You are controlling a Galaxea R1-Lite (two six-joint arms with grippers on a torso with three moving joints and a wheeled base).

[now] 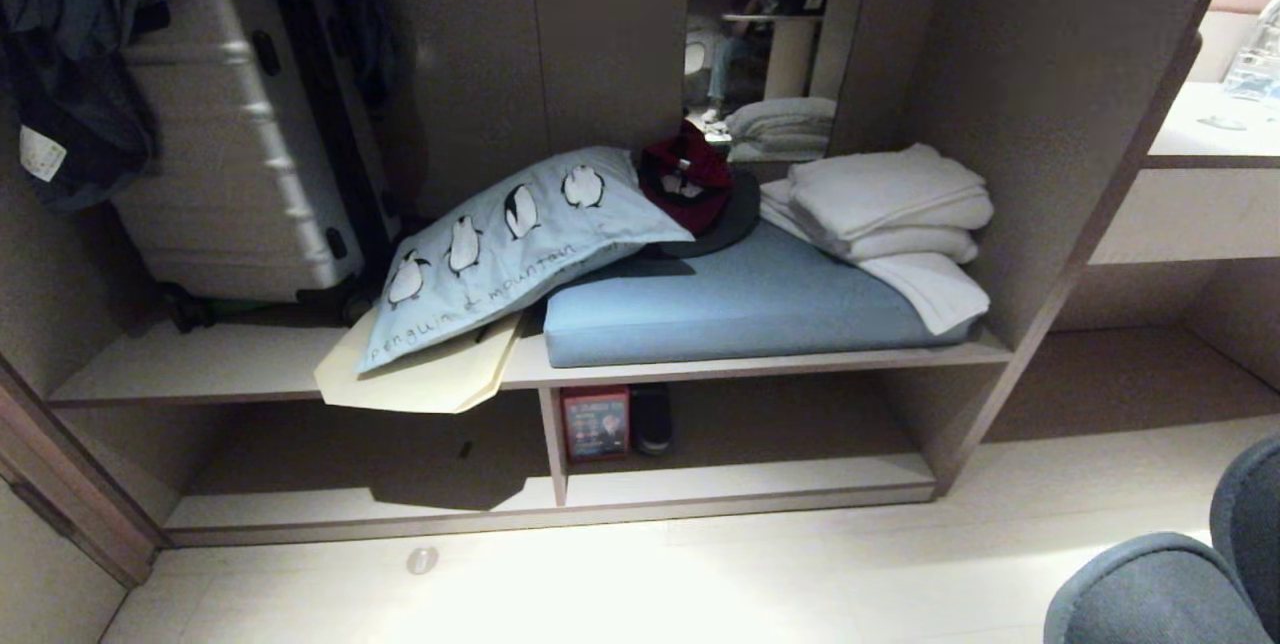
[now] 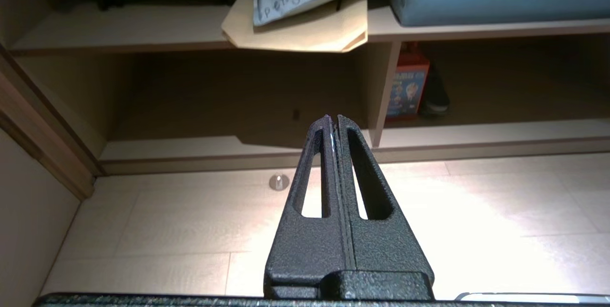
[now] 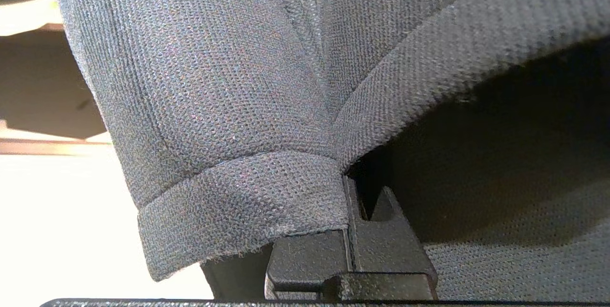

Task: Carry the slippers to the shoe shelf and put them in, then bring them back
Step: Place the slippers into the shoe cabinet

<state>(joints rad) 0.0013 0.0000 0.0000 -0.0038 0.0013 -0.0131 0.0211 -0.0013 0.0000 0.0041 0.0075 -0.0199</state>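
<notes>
The slippers (image 1: 1160, 589) hang as dark grey fabric at the lower right corner of the head view, above the pale floor. In the right wrist view their woven cloth (image 3: 228, 107) fills most of the picture, and my right gripper (image 3: 347, 188) is shut on a fold of it, the fingertips buried in the fabric. The shoe shelf (image 1: 750, 479) is the low cubby ahead, under the cushioned board, with a short upright divider (image 1: 553, 444). My left gripper (image 2: 332, 118) is shut and empty, held over the floor and pointing at the shoe shelf (image 2: 476, 130).
A red box (image 1: 596, 421) and a black shoe (image 1: 652, 417) stand in the cubby just right of the divider. Above lie a blue cushion (image 1: 740, 299), a penguin pillow (image 1: 490, 244), white towels (image 1: 880, 204) and a suitcase (image 1: 230, 134). A round doorstop (image 1: 422, 560) sits on the floor.
</notes>
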